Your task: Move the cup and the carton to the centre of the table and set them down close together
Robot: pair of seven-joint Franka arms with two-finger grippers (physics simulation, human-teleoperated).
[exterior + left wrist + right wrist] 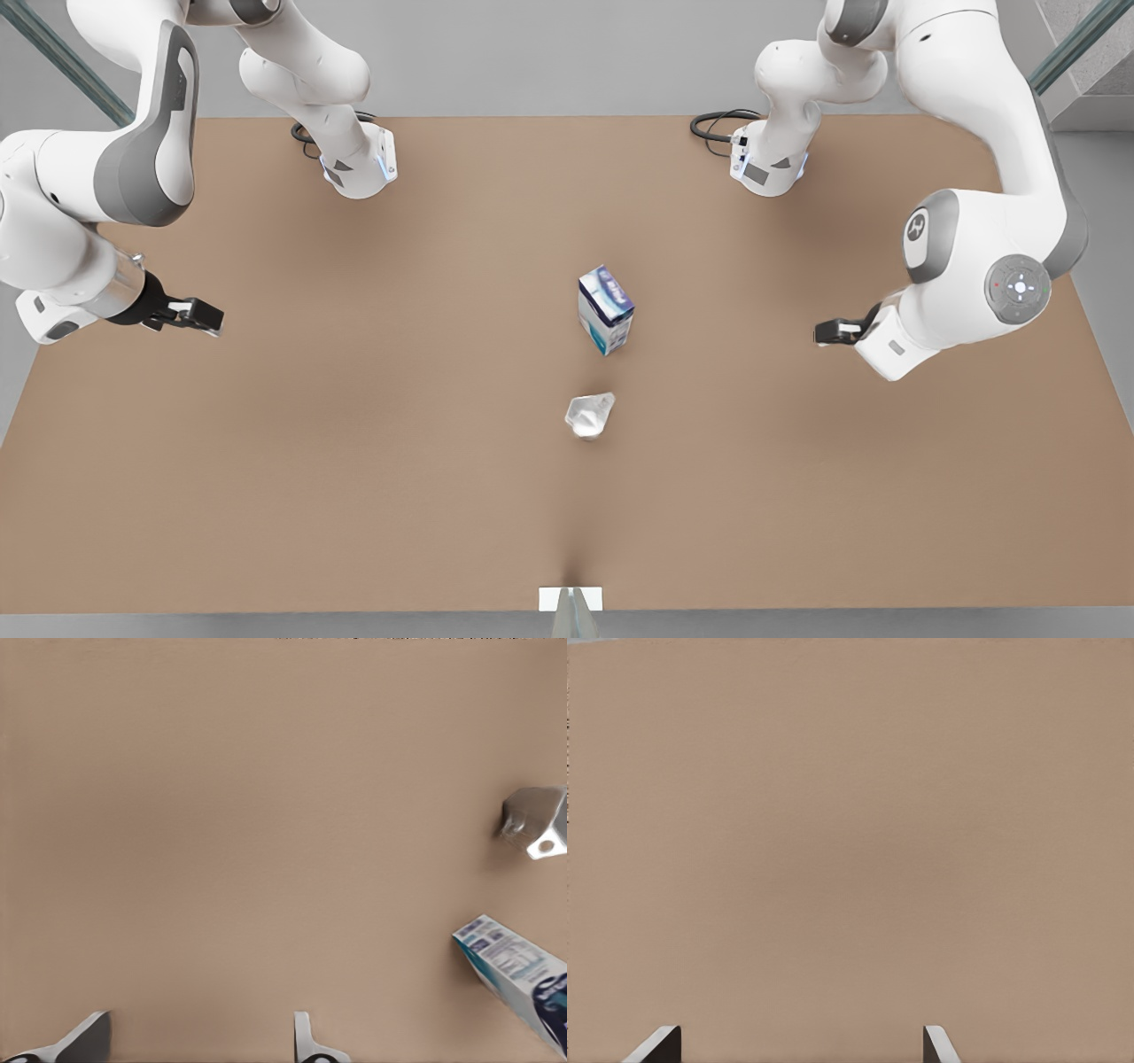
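- The small white-and-teal rectangular carton with dark blue panels [606,310] stands upright near the middle of the front view, a little right of centre.
- The small pale grey-white faceted cup [589,415] sits just below the carton in that frame, near it but apart. I cannot tell if it is upright.
- The large plain brown bench [354,461] lies bare all round the pair, and every edge is well apart from them.
- The left hand [199,1032] has its fingers spread wide and holds nothing. It hangs over bare bench, with the cup [534,821] and carton [518,979] off to one side of its camera's frame.
- The right hand [802,1041] is likewise spread wide and holding nothing, over bare bench.
- In the front view, one black-fingered hand [208,315] hangs at the frame's left and another hand [824,332] at the frame's right. Both are well clear of the carton, and I cannot tell which is left and which is right.
- Two white arm bases [359,168] stand along the bench's upper edge with black cables [718,124] beside them.
- A small white tab [570,599] sits at the lower edge.
- Grey floor [532,53] surrounds the bench.
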